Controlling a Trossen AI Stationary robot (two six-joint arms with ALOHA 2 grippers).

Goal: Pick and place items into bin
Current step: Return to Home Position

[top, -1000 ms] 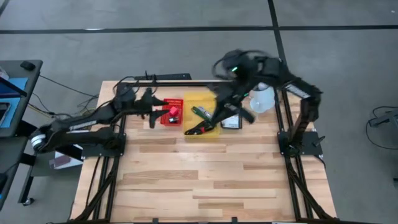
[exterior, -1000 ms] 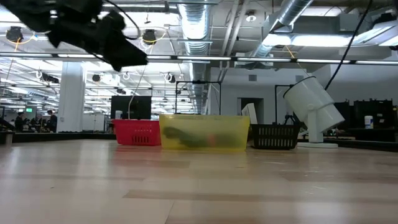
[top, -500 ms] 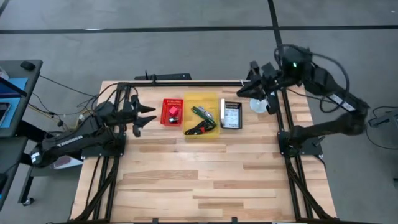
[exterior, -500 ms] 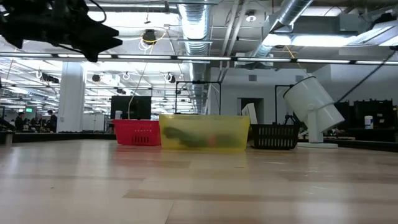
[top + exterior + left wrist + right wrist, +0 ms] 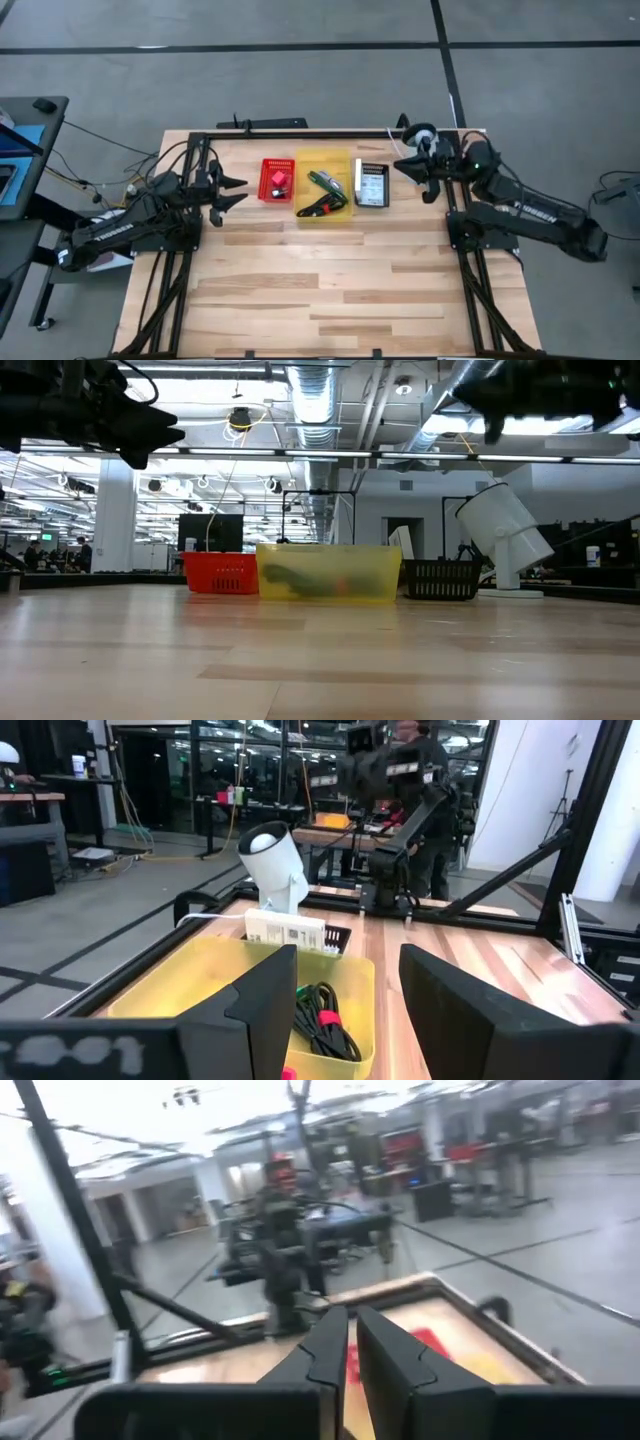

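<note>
Industrial robotics lab: exposed ceiling ducts [image 5: 312, 400], concrete floor [image 5: 300, 90], open hall.

Wooden bench [image 5: 330, 290] sitting on a grey floor [image 5: 300, 80], dark lines crossing it. White cylindrical device [image 5: 503, 532] tilting on its stand at the bench's far right corner. Black bar [image 5: 265, 124] lying along the far edge, left half. Side desk [image 5: 20, 140] standing off the bench's left edge, black mouse [image 5: 44, 104] resting on it. Silver ducts [image 5: 315, 390] running overhead.

Items [image 5: 300, 582] in yellow bin [image 5: 370, 560] murky thru wall, red bin [image 5: 266, 190] piece [image 5: 280, 180] too small
</note>
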